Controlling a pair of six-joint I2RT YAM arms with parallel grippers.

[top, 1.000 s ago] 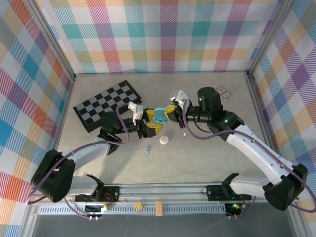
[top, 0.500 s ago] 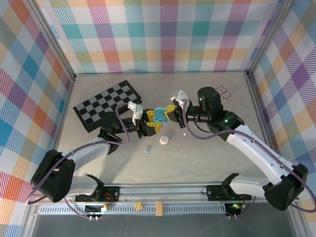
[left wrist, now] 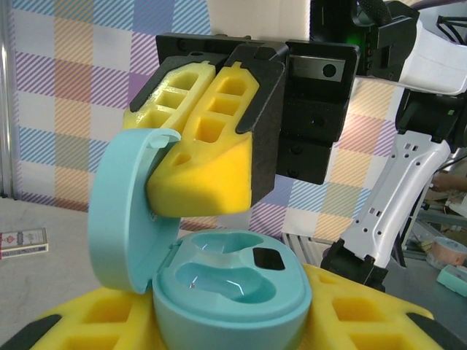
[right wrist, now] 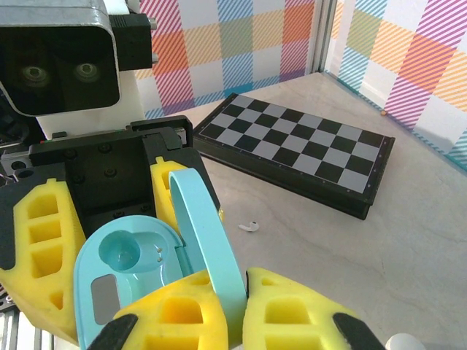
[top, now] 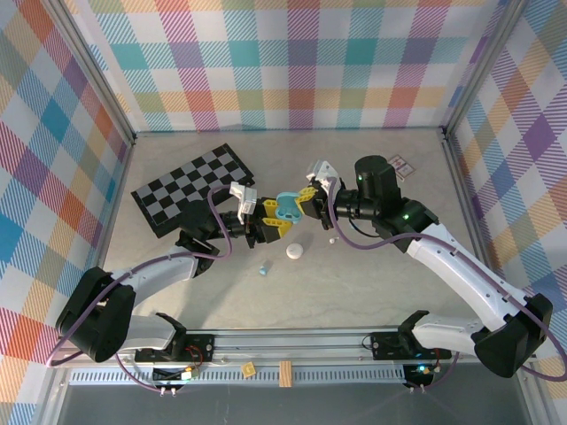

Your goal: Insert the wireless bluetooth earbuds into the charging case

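Your right gripper [top: 307, 202] is clenched on lid [right wrist: 211, 248] of pale blue charging case [top: 285, 206]. Case open, lid hinged upright, held mid-table between both arms. Your left gripper [top: 270, 226]: yellow fingers [right wrist: 36, 248] flank case base; clamped or just touching, cannot tell. White earbud [top: 332, 239] on table [top: 372, 283], just right of case, below right arm. Pale blue earbud [top: 263, 267] on table, nearer arm bases, close to white oval case [top: 294, 251]. Chessboard [top: 190, 188] left of grippers, near left arm.
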